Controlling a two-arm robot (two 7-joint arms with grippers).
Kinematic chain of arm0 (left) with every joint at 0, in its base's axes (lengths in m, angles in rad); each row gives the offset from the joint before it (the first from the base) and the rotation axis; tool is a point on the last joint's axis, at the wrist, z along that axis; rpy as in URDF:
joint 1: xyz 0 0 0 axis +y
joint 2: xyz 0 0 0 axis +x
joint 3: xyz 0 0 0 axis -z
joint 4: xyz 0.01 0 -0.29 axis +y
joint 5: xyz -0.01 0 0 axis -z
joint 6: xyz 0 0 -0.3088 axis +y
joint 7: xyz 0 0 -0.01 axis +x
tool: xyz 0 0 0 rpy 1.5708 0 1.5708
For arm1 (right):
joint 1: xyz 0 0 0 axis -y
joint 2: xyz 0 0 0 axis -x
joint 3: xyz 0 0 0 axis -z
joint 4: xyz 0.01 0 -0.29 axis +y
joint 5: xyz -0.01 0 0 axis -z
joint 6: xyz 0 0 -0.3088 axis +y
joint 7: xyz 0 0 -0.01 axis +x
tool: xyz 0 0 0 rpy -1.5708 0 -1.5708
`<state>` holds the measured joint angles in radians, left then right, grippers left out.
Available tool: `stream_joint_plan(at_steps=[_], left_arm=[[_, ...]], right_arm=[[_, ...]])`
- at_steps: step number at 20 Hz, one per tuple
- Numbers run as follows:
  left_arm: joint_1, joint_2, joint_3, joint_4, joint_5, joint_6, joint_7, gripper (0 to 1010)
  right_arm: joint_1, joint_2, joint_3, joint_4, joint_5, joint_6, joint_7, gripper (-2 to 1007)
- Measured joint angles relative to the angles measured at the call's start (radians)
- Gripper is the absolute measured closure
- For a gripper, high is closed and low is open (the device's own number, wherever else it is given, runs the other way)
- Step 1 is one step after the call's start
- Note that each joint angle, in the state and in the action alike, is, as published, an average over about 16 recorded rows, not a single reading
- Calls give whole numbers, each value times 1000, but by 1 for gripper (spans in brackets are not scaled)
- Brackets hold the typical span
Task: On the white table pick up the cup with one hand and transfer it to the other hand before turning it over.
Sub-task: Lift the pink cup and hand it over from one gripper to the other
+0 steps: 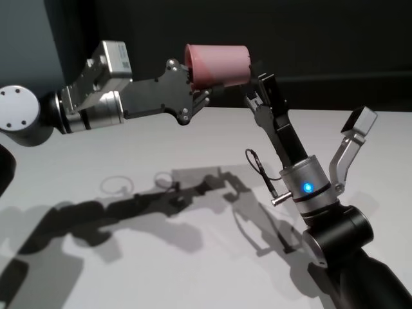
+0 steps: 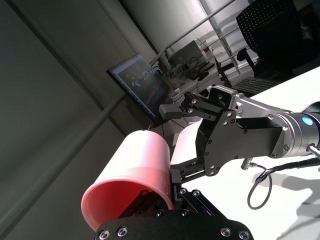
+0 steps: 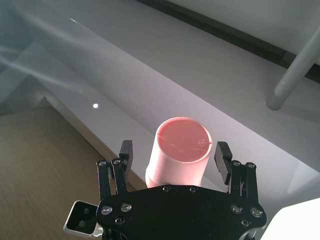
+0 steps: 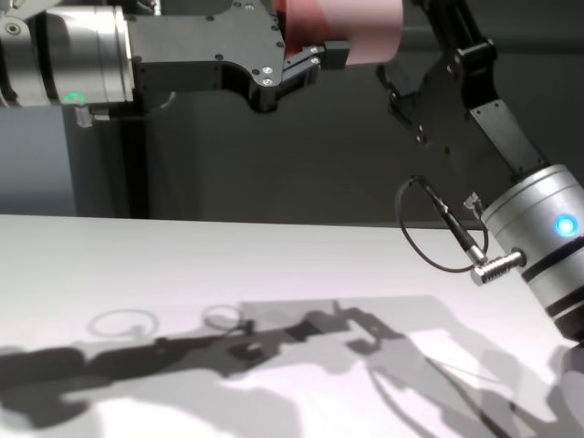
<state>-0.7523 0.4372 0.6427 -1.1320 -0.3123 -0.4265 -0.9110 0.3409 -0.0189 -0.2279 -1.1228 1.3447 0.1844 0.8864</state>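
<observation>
The pink cup (image 1: 217, 64) lies sideways high above the white table (image 1: 193, 148), pinched near its rim by the left gripper (image 1: 201, 89), while the right gripper (image 3: 175, 162) waits spread just short of its base, probably not touching yet, ready to take it.

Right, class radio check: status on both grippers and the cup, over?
Left gripper shut on the cup, held sideways above the white table. Right gripper open, fingers just short of the cup's base end. Nothing in the way.
</observation>
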Motion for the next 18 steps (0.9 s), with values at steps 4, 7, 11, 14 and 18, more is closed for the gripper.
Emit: stream_joint_plan(at_steps=[4,7,11,14,18], left_arm=[[0,0,0,0,0,0,0,972],[0,0,0,0,0,0,0,972],[0,0,0,0,0,0,0,972],[0,0,0,0,0,0,0,972],[0,0,0,0,0,0,0,972]], right_arm=[[7,0,-6,21,11,-2,7,1],[15,0,-11,38,19,-4,14,1],[29,-2,-18,63,29,-7,25,1],[40,-3,-24,80,37,-8,34,1],[55,-4,-30,99,49,-10,45,1]])
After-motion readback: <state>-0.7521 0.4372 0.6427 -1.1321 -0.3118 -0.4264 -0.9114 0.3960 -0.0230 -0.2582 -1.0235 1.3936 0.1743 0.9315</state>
